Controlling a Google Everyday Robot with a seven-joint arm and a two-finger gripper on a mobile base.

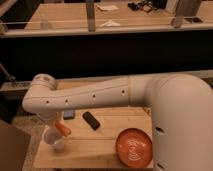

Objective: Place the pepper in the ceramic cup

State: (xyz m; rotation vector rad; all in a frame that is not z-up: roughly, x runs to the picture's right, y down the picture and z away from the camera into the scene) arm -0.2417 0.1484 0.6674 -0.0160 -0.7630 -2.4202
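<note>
The pepper (62, 128) is a small orange-red piece lying tilted at the upper right rim of the white ceramic cup (54, 139), which stands at the front left of the wooden table (95, 150). My gripper (52, 121) hangs down from the white arm's wrist, right above the cup and just left of the pepper. The arm reaches across the table from the right and covers most of the gripper. Whether the pepper rests on the cup or hangs over it I cannot tell.
A round orange plate (134, 147) with white swirls sits at the table's front right. A black oblong object (91, 120) and a small dark blue one (69, 114) lie near the middle. A brown box (11, 147) stands left of the table.
</note>
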